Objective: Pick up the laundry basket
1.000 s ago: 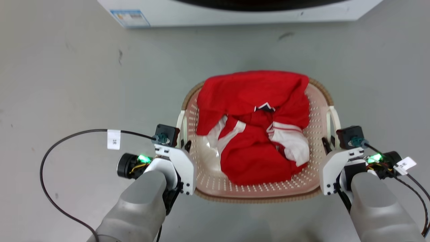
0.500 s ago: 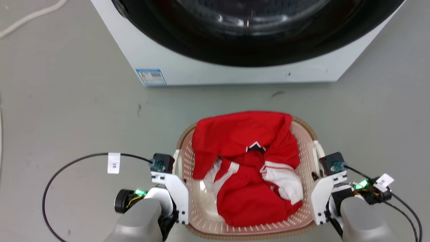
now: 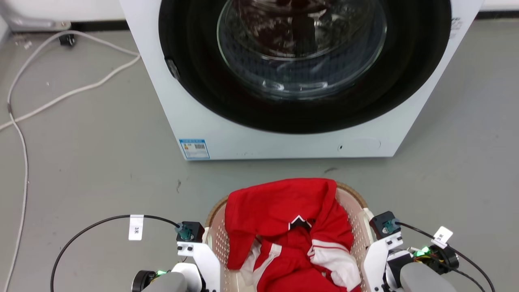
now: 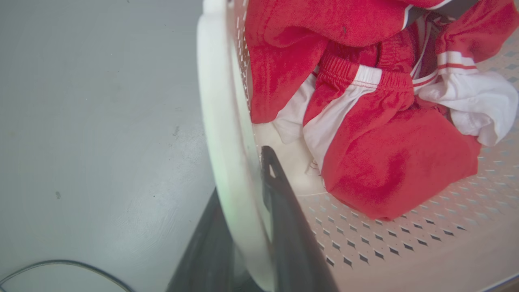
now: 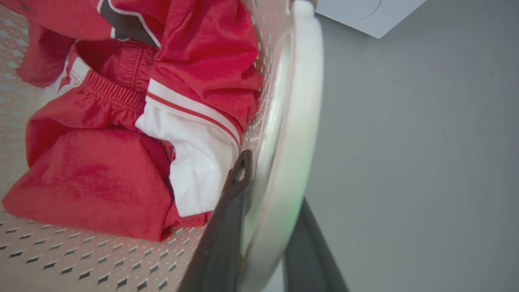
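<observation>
One laundry basket (image 3: 217, 243), holding red and white clothes (image 3: 284, 211), is at 6 o'clock in the head view, with one washer (image 3: 202, 121) at its 12. The left hand (image 4: 243, 178), at 9 o'clock, is closed narrowly on the left handle (image 4: 219, 101). The right hand (image 5: 273, 182), at 3 o'clock, likewise grips the right handle (image 5: 300, 81).

On the washer (image 3: 251, 146) front, at its lower left corner, you see a blue-and-white sticker (image 3: 194, 149); its print is too small to read. A white tag (image 3: 136, 227) on the left cable (image 3: 160, 218) bears a short dark mark, perhaps a "3" with one more character, but you cannot read it for sure. A second tag (image 3: 442, 235) on the right cable (image 3: 417, 232) carries tiny print you cannot make out.
</observation>
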### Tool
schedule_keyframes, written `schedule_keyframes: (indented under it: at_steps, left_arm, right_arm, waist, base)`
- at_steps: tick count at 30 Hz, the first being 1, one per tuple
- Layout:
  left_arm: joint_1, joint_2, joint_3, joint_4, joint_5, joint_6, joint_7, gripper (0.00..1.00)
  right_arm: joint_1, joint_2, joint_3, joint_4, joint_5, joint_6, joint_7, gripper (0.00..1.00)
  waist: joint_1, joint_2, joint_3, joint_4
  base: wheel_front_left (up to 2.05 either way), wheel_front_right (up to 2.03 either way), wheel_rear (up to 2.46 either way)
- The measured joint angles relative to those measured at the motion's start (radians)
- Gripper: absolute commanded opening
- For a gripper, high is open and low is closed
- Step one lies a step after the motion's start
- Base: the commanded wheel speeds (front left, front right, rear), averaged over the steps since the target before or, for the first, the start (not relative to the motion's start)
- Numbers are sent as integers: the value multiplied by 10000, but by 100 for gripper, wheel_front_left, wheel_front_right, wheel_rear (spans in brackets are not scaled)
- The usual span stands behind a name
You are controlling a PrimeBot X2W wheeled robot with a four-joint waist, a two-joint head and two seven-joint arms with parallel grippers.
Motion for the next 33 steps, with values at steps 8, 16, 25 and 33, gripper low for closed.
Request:
schedule_keyframes:
  at_steps: [8,16,25,33]
  left_arm:
    - [189,196,-209,-146,-270,-13,370,0]
    - [351,226,-383,-192,-527,-13,658,0]
    - [389,276,-560,-242,-780,-13,754,0]
    - [418,280,-717,-226,-978,-13,740,0]
  right_arm:
    - [242,-8,1043,-61,1064,-13,295,0]
    - [304,-33,1605,-29,1595,-46,629,0]
    - [341,-92,2136,-17,2128,-46,825,0]
    - [341,-148,2479,-12,2489,-46,848,0]
  waist:
    - [0,0,-946,-14]
    - [1,0,-1404,62]
    - [1,0,-1706,14]
    - [2,0,-1793,-57]
  base:
    - [0,0,0]
    - [0,0,0]
    - [0,0,0]
    - [0,0,0]
